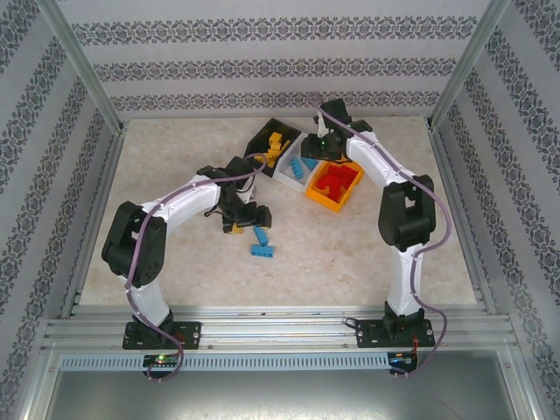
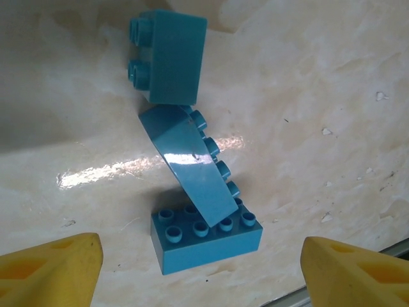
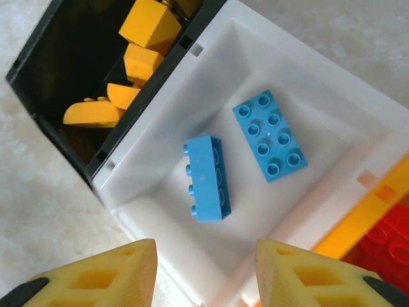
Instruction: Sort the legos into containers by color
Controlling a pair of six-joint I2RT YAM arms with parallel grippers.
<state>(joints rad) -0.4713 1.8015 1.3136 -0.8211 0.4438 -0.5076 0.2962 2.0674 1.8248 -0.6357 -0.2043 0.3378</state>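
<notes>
Cluster hazard
Left fingers point(image 2: 51, 268), apart, over three touching blue plastic bricks point(image 2: 192, 166) near the white plastic bin point(image 3: 319, 96); right fingers point(image 3: 96, 275) apart above it. Closing may scatter neighbours.

Your left arm point(image 1: 175, 206), right arm point(image 1: 378, 166): white links, black joints, purple cables point(image 1: 133, 278), black bases point(image 1: 162, 334); fingers point(image 3: 96, 278) yellow, hollow pockets.

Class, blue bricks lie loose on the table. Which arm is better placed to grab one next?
Left arm, likely: its jaws stand open over the blue bricks. The right arm hangs over the white bin, away from them.
</notes>
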